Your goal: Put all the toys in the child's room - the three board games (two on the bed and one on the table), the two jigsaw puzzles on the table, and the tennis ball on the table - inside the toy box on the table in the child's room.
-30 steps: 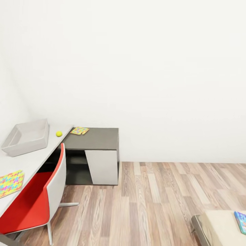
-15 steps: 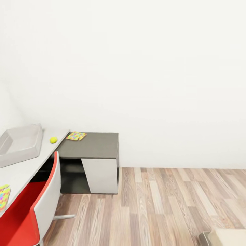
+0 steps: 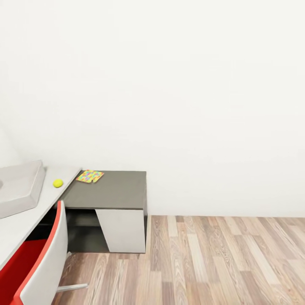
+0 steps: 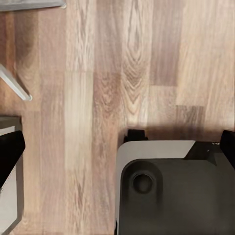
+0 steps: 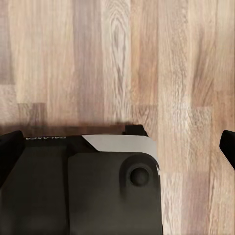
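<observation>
Head view pictures are taken up mostly by a bare white wall [image 3: 182,84], with the task's things crowded at the left edge. Only part of the toy box [image 3: 21,186] is seen, its light grey sloping side cut off by the frame, so its inside cannot be judged. It rests on the pale grey table [image 3: 25,220], which is itself cropped. The tennis ball [image 3: 58,183] lies on the table top just beside the box, apart from it. One jigsaw puzzle [image 3: 90,176] lies flat at the far corner where the pale top meets the lower dark grey cabinet [image 3: 114,190]; its pieces are too small to be told apart (only mixed pink, yellow and green are made out). A red chair [image 3: 38,267] with a white back is pushed against the table and hides part of the space beneath it; it is cut off at the lower left. Wood plank flooring [image 3: 203,262] is spread to the right. In both wrist views a dark robot body is seen over the planks, and a chair leg [image 4: 14,85] is seen in the left wrist view. Small pale lettering on the dark body in the right wrist view is too blurred to be read. Whether either claw is released or clenched cannot be told.
</observation>
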`<state>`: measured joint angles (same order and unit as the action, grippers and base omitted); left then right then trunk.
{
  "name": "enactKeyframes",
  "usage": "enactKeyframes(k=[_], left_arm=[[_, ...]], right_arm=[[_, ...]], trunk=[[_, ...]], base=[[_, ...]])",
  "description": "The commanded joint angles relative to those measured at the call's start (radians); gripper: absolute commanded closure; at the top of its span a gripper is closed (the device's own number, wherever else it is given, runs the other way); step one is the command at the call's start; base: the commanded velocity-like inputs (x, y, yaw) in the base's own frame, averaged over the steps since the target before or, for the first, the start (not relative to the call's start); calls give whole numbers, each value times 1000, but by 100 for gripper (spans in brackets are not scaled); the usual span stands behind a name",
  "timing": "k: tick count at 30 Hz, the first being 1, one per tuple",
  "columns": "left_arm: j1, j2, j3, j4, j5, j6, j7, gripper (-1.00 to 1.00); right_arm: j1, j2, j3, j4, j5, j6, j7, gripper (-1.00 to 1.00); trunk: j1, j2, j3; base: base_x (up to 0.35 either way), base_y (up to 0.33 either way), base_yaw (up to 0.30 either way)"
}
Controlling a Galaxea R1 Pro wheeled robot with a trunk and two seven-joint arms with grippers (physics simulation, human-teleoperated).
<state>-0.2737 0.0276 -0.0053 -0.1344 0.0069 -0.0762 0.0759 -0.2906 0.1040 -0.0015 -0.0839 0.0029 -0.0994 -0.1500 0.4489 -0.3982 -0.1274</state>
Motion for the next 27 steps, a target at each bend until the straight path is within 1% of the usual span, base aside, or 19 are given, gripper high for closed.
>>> enactKeyframes(k=[1,7,11,22,27], left_arm=[[-1,0,-1,1,1,-4,2,-100],[-1,0,-1,1,1,-4,2,-100],[0,0,-1,1,1,-5,2,-100],[1,0,-1,3,1,-19,2,-100],[1,0,-1,12,0,-21,2,-100]], right_arm=[[-1,0,0,1,0,-3,-3,-100],[-1,0,0,1,0,-3,-3,-100],[-1,0,0,1,0,-3,-3,-100],[-1,0,0,1,0,-3,-3,-100],[-1,0,0,1,0,-3,-3,-100]], trunk=[[1,-2,-2],[1,-2,-2],[1,-2,-3],[1,-2,-7],[1,-2,-9]], base=[[312,0,0],[289,0,-4],[143,0,-116],[21,0,-243],[-60,35,-265]])
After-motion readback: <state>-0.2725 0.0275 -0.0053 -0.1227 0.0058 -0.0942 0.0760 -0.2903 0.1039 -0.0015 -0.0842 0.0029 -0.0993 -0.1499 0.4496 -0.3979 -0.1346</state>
